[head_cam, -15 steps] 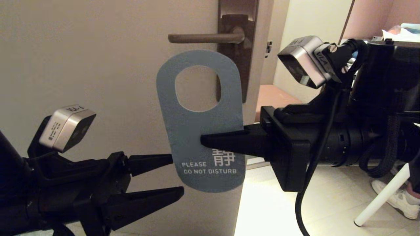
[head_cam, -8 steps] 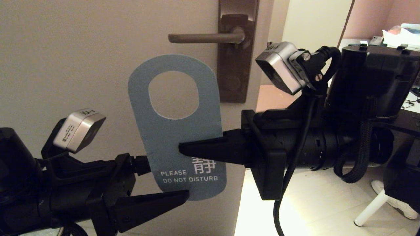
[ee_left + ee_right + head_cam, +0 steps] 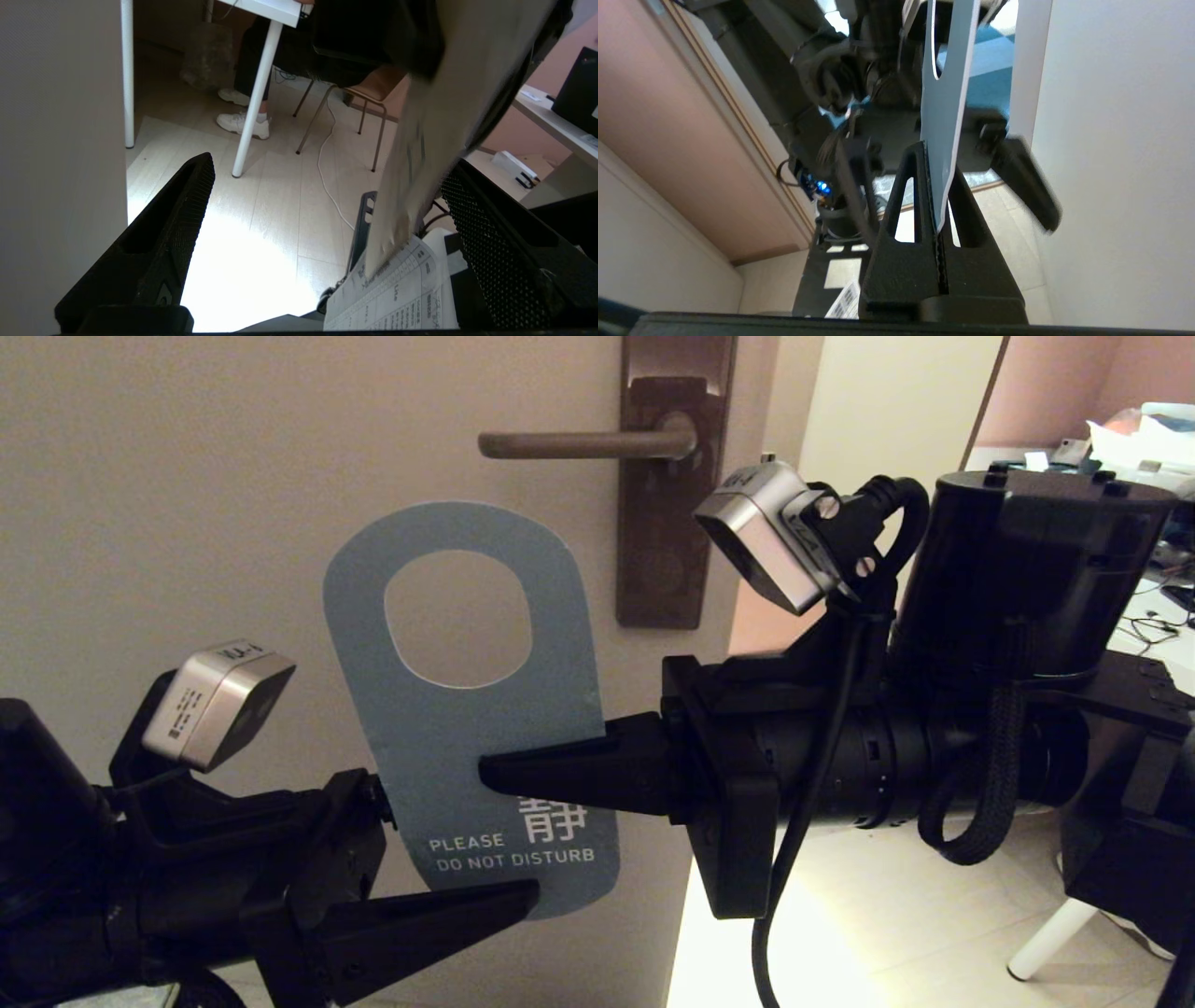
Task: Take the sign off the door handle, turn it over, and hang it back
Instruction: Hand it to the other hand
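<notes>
The sign [image 3: 448, 737] is off the door handle [image 3: 579, 444] and hangs below and left of it, slate-blue "PLEASE DO NOT DISTURB" side facing me. My right gripper [image 3: 485, 773] is shut on the sign's right edge, seen edge-on as the sign [image 3: 945, 93] pinched in the right gripper [image 3: 936, 149]. My left gripper [image 3: 518, 849] is open at the lower left. The sign's bottom part sits between its fingers; the upper one is hidden behind the card. In the left wrist view the sign's pale side [image 3: 420, 177] stands inside the left gripper [image 3: 327, 163], close to one finger.
The beige door [image 3: 233, 476] fills the left; the brown backplate [image 3: 663, 551] is by its edge. Right of the door lies pale floor [image 3: 840, 915] with a white table leg [image 3: 1083, 905]. A printed sheet [image 3: 402, 294] and a chair [image 3: 369, 93] show below.
My right gripper has carried the sign left and slightly down, away from the handle and in between the left gripper's fingers. The left fingers have spread wider.
</notes>
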Controlling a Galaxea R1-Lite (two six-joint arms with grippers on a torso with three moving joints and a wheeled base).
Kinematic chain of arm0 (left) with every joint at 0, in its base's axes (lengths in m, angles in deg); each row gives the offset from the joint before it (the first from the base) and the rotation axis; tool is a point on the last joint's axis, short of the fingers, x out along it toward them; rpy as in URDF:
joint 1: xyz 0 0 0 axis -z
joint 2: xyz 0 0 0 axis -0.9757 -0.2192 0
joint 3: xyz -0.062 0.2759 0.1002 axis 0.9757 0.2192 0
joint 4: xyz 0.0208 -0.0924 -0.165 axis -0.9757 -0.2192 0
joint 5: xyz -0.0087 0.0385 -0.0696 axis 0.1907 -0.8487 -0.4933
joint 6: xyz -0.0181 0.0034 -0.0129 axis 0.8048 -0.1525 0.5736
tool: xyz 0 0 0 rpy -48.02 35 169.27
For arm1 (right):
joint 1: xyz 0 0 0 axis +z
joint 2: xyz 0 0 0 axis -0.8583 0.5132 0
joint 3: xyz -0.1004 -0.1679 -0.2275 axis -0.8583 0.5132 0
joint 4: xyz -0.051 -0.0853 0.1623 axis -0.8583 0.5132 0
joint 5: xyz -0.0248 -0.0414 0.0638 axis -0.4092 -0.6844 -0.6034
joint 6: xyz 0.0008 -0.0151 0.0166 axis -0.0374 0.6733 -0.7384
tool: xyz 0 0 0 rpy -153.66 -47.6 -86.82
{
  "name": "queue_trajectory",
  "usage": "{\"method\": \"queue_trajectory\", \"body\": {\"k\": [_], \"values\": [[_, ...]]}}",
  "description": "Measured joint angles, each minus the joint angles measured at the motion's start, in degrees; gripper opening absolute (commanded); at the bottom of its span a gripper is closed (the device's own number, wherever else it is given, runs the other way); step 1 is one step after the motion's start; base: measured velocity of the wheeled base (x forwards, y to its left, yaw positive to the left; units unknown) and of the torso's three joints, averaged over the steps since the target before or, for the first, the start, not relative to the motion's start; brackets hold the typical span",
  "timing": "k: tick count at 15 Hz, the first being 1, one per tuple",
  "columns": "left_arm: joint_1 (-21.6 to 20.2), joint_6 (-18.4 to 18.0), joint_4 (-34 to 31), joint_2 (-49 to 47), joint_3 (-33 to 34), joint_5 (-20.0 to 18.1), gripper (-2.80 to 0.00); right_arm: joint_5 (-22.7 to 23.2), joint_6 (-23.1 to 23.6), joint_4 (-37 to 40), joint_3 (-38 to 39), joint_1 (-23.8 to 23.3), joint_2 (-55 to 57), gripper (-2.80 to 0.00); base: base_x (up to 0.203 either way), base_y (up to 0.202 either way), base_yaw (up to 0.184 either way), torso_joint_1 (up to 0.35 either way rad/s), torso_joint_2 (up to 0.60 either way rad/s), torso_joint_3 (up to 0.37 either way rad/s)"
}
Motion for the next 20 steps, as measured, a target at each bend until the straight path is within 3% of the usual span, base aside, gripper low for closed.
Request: {"method": "queue_trajectory", "body": {"k": [20], "values": [[1.1, -0.2, 3.7, 0.0, 2.5, 0.0, 0.0, 0.0, 0.3, 0.0, -0.5, 2.0, 1.2, -2.8, 0.0, 0.0, 0.0, 0.0, 0.0, 0.0]]}}
